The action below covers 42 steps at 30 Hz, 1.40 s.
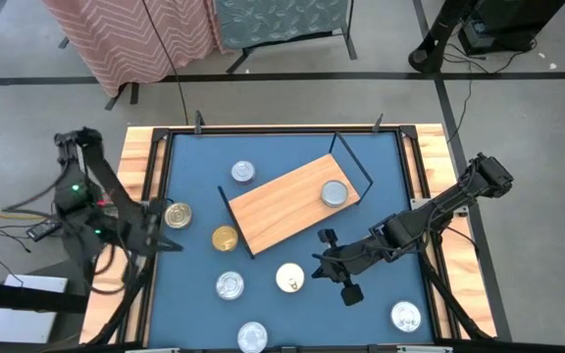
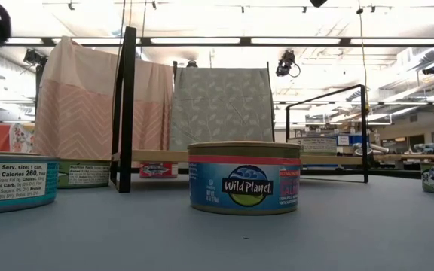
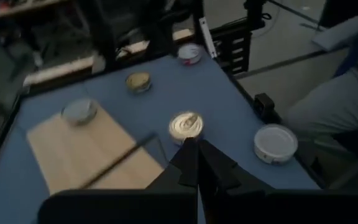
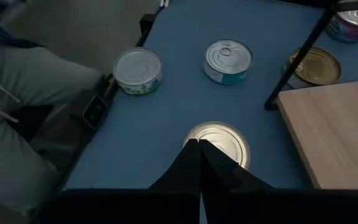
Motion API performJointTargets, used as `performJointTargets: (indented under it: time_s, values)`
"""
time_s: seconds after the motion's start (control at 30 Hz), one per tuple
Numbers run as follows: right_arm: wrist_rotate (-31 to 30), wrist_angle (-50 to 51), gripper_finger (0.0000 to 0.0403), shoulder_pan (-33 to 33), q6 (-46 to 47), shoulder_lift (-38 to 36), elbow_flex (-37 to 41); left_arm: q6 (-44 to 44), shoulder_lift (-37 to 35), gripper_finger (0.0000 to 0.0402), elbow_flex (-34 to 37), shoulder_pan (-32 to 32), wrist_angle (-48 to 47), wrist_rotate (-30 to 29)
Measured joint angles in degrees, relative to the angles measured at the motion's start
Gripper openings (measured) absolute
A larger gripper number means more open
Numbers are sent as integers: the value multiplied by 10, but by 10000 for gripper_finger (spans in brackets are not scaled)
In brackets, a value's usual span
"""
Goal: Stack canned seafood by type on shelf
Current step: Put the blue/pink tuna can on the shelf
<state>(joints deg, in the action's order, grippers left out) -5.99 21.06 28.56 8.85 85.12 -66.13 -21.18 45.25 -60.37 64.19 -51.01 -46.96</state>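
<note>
With its fingers pressed shut on nothing, the right gripper (image 1: 324, 265) hangs lower center, just right of a pale-lidded can (image 1: 289, 278), below the shelf (image 1: 287, 203) at frame center.

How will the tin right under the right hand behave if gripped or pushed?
The white-lidded tin is flat and squat, lying lid-up on the blue table, so it looks unlikely to tip or roll. It seems rigid metal and should not deform. Its smooth lid and rounded wall may be slippery, so the shut right hand would probably slide it if pushing.
</note>
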Motion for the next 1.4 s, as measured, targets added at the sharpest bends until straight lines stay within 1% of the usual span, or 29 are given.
performJointTargets:
  time_s: [0.07, 0.17, 0.2, 0.27, 0.33, 0.43, 0.53, 0.6, 0.67, 0.7, 0.83, 1.0, 1.2, 1.33, 1.4]
  values:
    - [4, 0, 6, 0, 4, 0, 0, -41, -23, 2, 21, 33, -18, -34]
    - [7, -1, 6, 0, 11, 0, 0, -73, -58, 1, 65, 71, -8, -75]
    - [7, -1, 6, 0, 15, 0, 0, -80, -70, 1, 82, 81, 4, -85]
    - [7, -1, 6, 0, 19, 0, 0, -81, -96, 1, 125, 98, 58, -98]
    - [7, -5, 6, 0, 19, 0, 0, -45, -118, 1, 177, 107, 151, -102]
    - [7, -11, 6, 0, 16, 0, 0, 74, -141, 1, 266, 110, 351, -95]
    - [12, -20, 6, -2, 11, 0, 0, 206, -155, 1, 350, 97, 568, -40]
    - [12, -24, 7, -3, 7, 0, 0, 270, -159, 1, 395, 78, 696, 3]
    - [11, -27, 7, -3, 4, 0, 0, 315, -163, 1, 427, 50, 775, 56]
    - [12, -29, 7, -3, 4, 0, 0, 327, -165, 1, 437, 34, 798, 84]
    - [12, -34, 7, -3, 4, 0, 0, 324, -173, 1, 441, -49, 797, 170]
    - [12, -34, 7, -7, 4, 0, 0, 300, -170, 1, 441, -184, 788, 309]
    - [16, -34, 7, -18, -4, 0, 0, 226, -165, 1, 441, -358, 726, 444]
    - [26, -34, 7, -24, -9, 0, 0, 209, -164, 1, 438, -458, 696, 529]
    - [27, -34, 7, -25, -11, 0, 0, 210, -164, 1, 414, -508, 626, 557]
